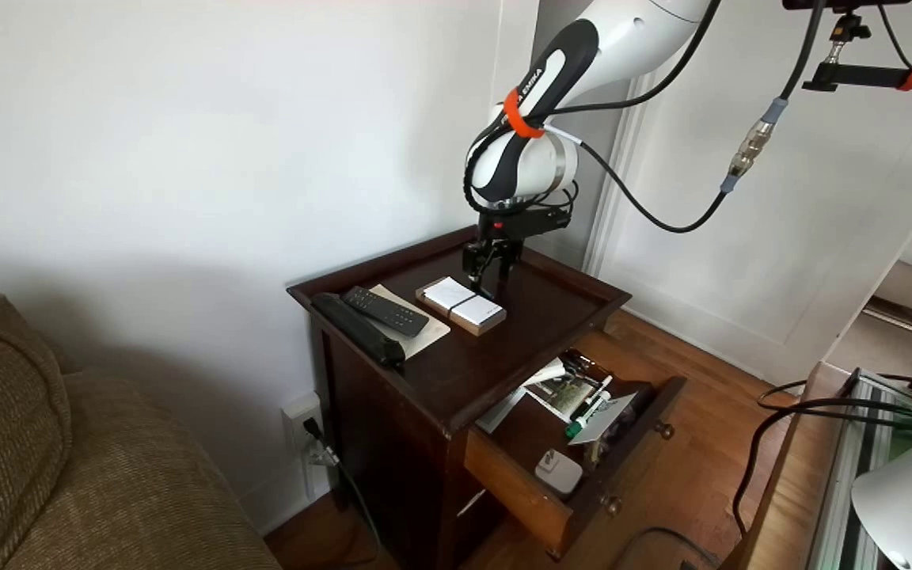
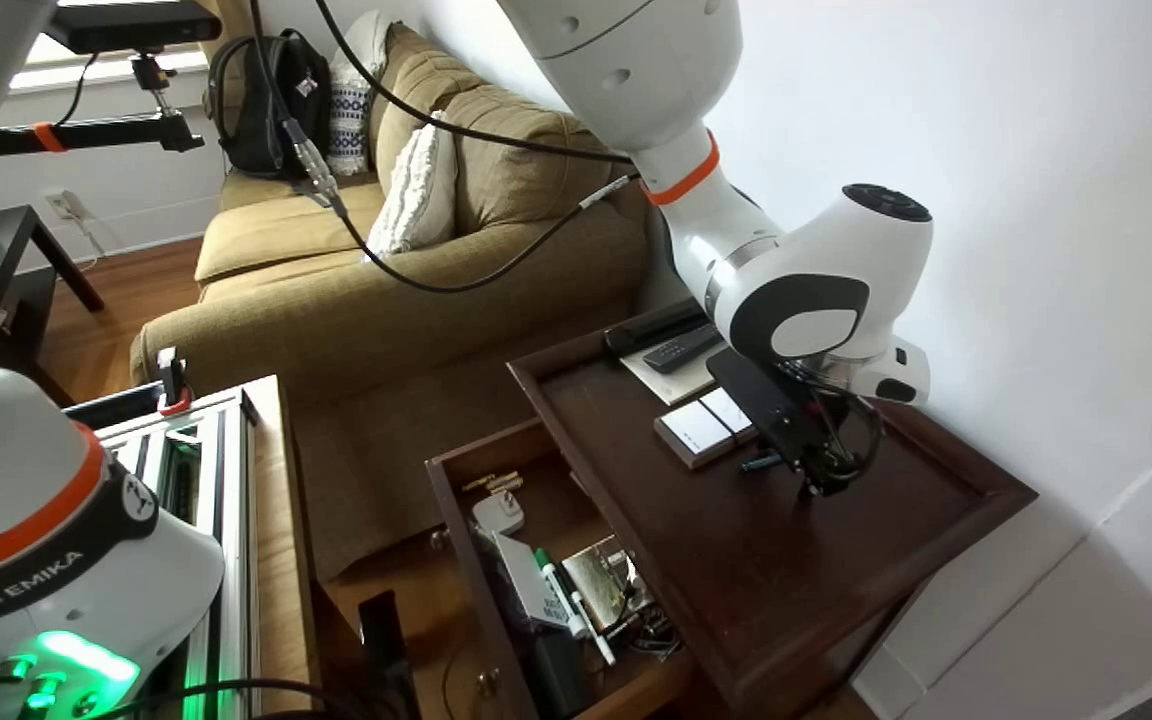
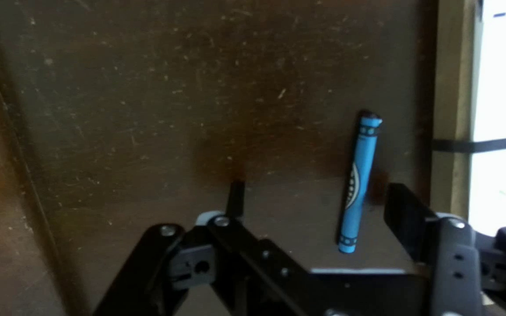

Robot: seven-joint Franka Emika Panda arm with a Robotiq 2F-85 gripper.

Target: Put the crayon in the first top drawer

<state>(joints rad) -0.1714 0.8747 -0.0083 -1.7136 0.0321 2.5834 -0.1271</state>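
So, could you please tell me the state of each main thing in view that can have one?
Gripper: open, holding nothing
Crayon: lying on the tabletop, not gripped
First top drawer: pulled open
White-topped block: bound by a dark band
Remote control: lying buttons up
Base light: lit green
Dark plug: apparently in the wall outlet

"Where's the crayon (image 3: 358, 184)?"
"Lying flat on the bench (image 2: 776, 570), slim and blue, with dark bands near both ends."
"And the drawer (image 1: 516, 492)?"
"Open, jutting out below the bench's top, shallow, of brown wood."
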